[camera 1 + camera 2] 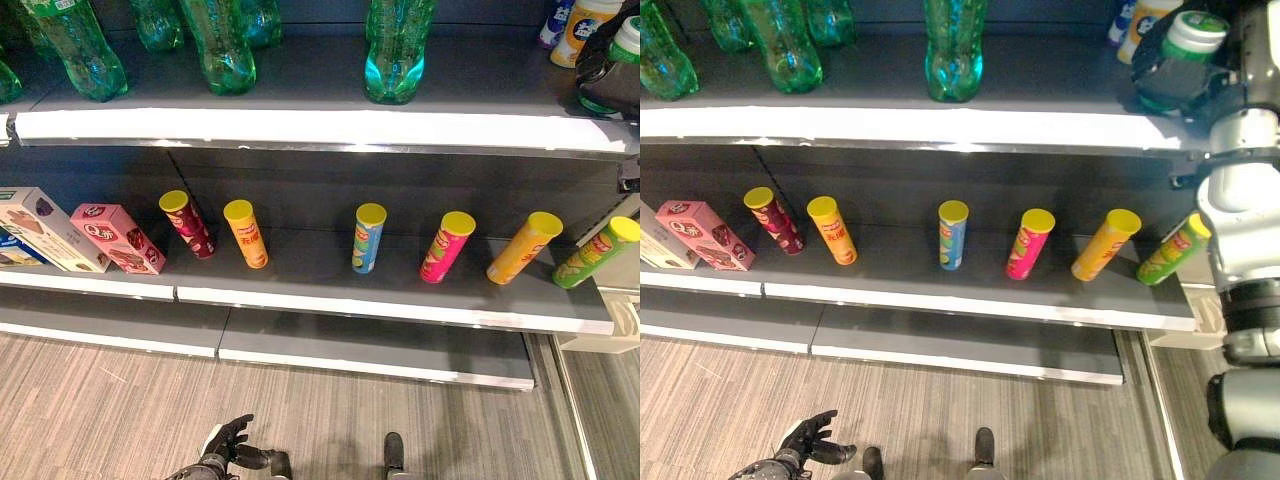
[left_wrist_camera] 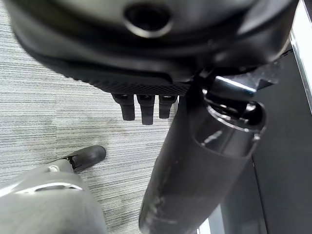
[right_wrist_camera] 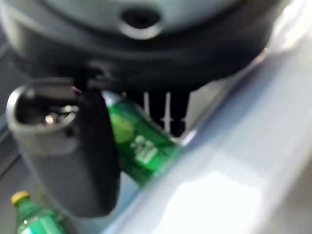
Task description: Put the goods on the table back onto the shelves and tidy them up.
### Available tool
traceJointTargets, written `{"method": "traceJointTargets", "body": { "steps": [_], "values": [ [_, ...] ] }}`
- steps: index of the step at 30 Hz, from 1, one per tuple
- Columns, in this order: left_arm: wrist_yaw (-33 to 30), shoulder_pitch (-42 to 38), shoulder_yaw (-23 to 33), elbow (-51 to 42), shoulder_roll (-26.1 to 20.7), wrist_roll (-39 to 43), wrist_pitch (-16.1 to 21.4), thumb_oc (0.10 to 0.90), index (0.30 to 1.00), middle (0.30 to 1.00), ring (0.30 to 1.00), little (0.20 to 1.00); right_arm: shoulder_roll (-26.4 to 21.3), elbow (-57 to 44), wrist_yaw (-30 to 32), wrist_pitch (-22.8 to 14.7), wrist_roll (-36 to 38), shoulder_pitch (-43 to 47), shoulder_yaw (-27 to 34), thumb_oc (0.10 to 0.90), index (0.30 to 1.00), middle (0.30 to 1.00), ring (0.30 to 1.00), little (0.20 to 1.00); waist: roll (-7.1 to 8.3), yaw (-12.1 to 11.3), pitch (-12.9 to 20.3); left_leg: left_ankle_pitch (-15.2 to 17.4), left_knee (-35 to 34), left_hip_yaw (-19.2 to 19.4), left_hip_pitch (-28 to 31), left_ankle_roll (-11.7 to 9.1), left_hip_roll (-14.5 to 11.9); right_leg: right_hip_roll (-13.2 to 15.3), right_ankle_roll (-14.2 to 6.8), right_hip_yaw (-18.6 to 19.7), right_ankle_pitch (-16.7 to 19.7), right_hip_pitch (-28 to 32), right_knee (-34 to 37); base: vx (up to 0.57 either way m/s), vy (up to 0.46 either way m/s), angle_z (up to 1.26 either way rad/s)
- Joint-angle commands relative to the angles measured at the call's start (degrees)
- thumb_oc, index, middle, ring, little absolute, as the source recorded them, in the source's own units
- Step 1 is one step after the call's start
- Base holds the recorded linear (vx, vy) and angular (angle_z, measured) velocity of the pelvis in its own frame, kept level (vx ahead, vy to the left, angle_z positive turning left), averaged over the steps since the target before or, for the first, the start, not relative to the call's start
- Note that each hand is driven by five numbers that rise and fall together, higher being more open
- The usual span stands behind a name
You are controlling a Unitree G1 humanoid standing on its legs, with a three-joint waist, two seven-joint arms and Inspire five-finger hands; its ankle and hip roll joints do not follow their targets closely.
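Note:
My right hand (image 1: 1180, 72) is raised to the right end of the top shelf (image 1: 940, 125) and is curled round a green bottle with a white cap (image 1: 1196, 32). In the right wrist view the green bottle (image 3: 139, 141) lies between the thumb (image 3: 92, 156) and the fingers. My left hand (image 1: 228, 440) hangs low near the floor, fingers relaxed and holding nothing; the left wrist view shows its fingers (image 2: 141, 108) over grey flooring.
Several green bottles (image 1: 220, 45) stand along the top shelf, with pale bottles (image 1: 585, 25) at its right end. Several chip cans (image 1: 368, 238) stand spaced along the middle shelf (image 1: 380, 305); pink (image 1: 118, 238) and white boxes (image 1: 45, 230) lie at its left. A lower ledge (image 1: 370, 355) juts out above the floor.

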State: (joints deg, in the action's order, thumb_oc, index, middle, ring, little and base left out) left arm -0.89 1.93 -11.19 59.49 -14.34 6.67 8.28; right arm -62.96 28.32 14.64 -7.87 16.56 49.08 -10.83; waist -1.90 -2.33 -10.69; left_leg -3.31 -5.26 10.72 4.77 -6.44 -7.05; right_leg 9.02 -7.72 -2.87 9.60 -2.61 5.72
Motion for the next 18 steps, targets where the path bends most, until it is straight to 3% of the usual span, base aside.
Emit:
{"method": "traceJointTargets", "body": {
  "steps": [1, 18],
  "values": [
    [-1.54, -3.86, -3.48, -2.22, -3.65, -0.06, 0.99, 0.800, 0.900, 0.900, 0.900, 0.900, -3.73, -3.36, 3.61, -3.18, -1.13, 6.21, 3.31, 0.800, 0.900, 0.900, 0.900, 0.900, 2.89, -2.23, 0.12, 6.89, 0.26, 0.31, 3.81, -3.01, -1.47, 3.62, -3.91, -2.91, -14.85, 3.19, -7.88, 0.00, 0.000, 0.00],
    [-0.81, -2.78, -4.18, -5.74, -4.32, 1.11, 1.09, 0.800, 0.900, 0.900, 0.900, 0.900, -3.96, -2.31, 3.00, -3.18, 0.33, 7.07, 2.74, 0.800, 0.900, 0.900, 0.900, 0.900, 2.68, -2.58, -0.28, 6.76, 0.26, 0.10, 3.59, -2.92, -1.55, 3.59, -3.87, -3.17, -14.94, 2.94, -8.20, 0.00, 0.000, 0.00]
  ]
}}
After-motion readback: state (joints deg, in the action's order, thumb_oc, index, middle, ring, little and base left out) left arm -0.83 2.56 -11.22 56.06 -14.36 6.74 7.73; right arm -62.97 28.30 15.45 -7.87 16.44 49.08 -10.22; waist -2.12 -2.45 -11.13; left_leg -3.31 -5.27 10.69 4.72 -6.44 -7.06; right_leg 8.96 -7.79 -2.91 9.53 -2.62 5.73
